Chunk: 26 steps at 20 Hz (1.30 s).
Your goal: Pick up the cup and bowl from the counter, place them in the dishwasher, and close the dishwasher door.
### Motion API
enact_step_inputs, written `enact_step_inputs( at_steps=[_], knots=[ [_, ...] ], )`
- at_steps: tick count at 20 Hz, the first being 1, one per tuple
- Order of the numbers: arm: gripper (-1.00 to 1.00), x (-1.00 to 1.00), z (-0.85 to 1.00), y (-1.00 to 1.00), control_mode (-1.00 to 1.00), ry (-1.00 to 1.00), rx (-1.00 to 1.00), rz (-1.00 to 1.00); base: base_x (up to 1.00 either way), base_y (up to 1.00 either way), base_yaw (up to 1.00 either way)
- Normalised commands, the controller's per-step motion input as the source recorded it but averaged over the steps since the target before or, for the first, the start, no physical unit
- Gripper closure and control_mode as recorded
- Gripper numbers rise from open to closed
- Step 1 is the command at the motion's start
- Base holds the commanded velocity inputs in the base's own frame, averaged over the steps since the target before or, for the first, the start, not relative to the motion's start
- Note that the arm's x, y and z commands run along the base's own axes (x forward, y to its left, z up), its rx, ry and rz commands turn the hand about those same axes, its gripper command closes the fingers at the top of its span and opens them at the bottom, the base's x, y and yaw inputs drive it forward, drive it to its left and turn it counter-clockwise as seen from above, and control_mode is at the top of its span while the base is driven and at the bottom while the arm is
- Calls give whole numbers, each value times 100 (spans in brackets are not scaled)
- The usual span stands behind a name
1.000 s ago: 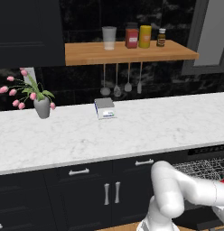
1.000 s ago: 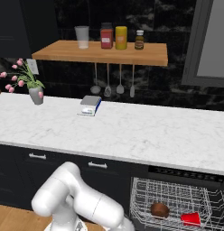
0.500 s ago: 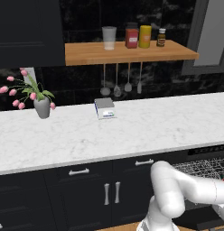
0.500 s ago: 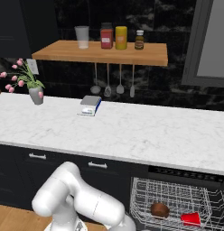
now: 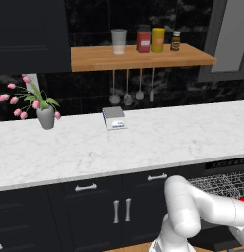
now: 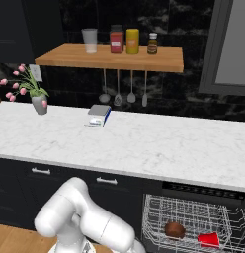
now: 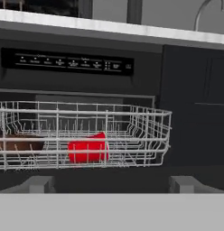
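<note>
**A:** Looking along the hand view, where do the cup and bowl sit?

**B:** Both lie inside the dishwasher point(image 7: 68, 62), in its pulled-out wire rack point(image 7: 145, 118). The cup point(image 7: 88, 151) lies on its side at the lower centre of the frame, behind the rack's front wires. The bowl point(image 7: 18, 144) is at the lower left, near the cup but apart from it, and the frame edge cuts it off.

**A:** And the claw?

**B:** Its jaws are spread wide, with nothing between them.

**A:** How are the rack's edges placed?

**B:** The rack's right corner stands right of centre, with dark cabinet front beyond it to the right edge. The control strip runs across the upper left, just under the pale lip of the counter point(image 6: 144, 148). A dark flat stretch lies below the rack; I cannot tell whether that is the dishwasher door.

**A:** What does the right base view give?

**B:** The rack juts out at the lower right, with the bowl left of the cup. The arm point(image 6: 80, 222) curls at the lower left, near the rack's left edge.

**A:** Is there room on the counter?

**B:** A flower vase point(image 5: 45, 117) stands at the left of the left base view and a small flat box point(image 5: 114, 118) near the centre, close to the back wall. The marble to the right of the box is bare to the frame edge.
</note>
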Motion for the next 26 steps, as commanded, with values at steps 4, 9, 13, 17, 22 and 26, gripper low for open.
enact_step_inputs(
  at_steps=[4, 9, 13, 17, 22, 26],
  knots=[
    [-100, -21, -91, -2, -100, 0, 0, 22, 0, 0, 0],
    [-100, -3, -92, 0, -100, -3, 0, 33, 0, 0, 0],
    [-100, 2, -65, 4, -100, -15, 1, 34, 0, 0, 0],
    [-100, 24, -41, 9, -100, -23, 3, 29, 0, 0, 0],
    [-100, 53, -10, 19, -100, -26, 7, 20, 0, 0, 0],
    [-100, 72, 7, 43, -100, -28, 8, 5, 0, 0, 0]
  ],
)
